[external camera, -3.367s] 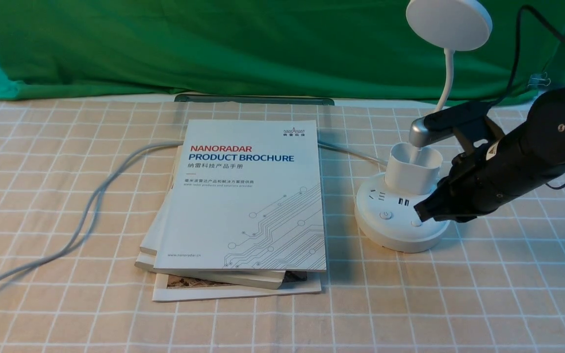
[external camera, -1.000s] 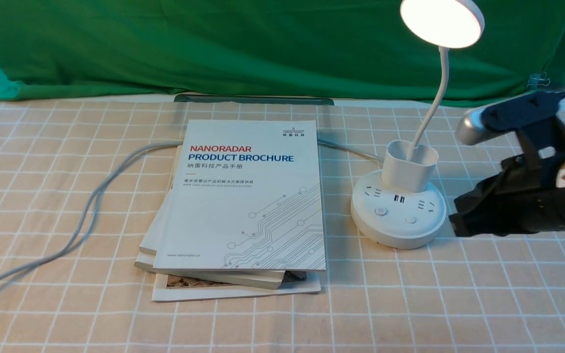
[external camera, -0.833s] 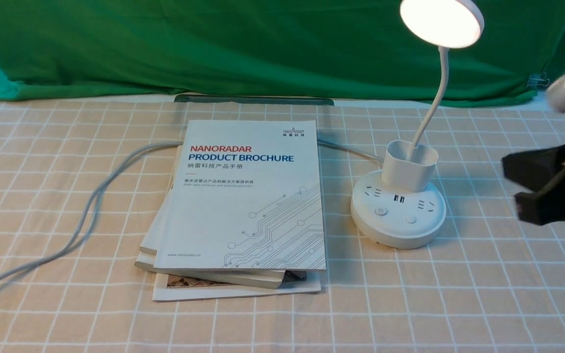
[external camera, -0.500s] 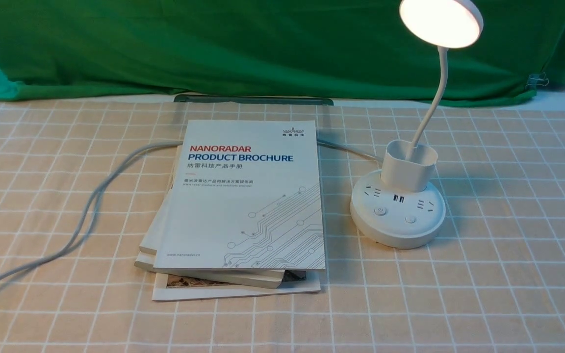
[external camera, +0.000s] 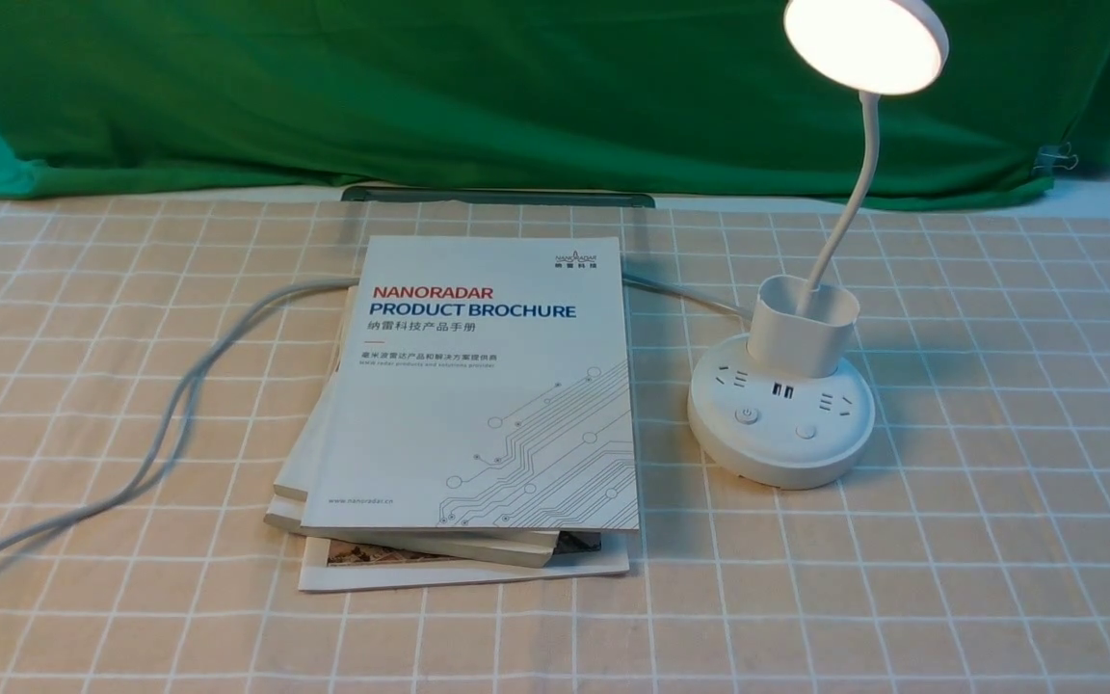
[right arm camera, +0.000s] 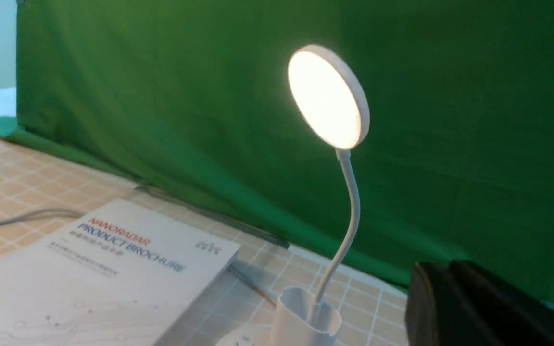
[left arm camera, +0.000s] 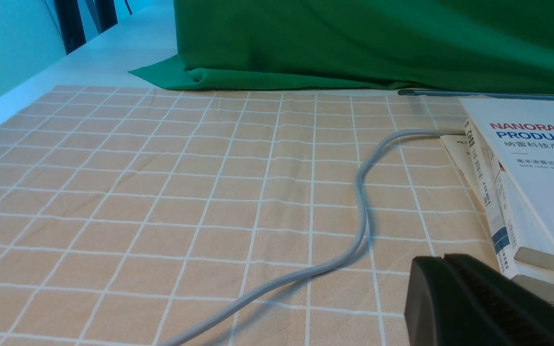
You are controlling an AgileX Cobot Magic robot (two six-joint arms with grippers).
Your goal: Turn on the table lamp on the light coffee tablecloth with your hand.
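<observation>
The white table lamp stands on the light coffee tablecloth at the right, and its round disc head glows. Two buttons show on its round base. It also shows lit in the right wrist view. Neither arm shows in the front view. My right gripper is shut and empty, away from the lamp and off to its side. My left gripper is shut and empty, low over the cloth near the brochure stack.
A stack of brochures lies at the middle of the cloth, left of the lamp. A grey cable runs from the lamp across the cloth to the left. A green backdrop cloth hangs at the back.
The right arm's shut tip was on the lamp base with the lamp dark. The lamp has come on, and the arm has pulled back right, out of the front view.
</observation>
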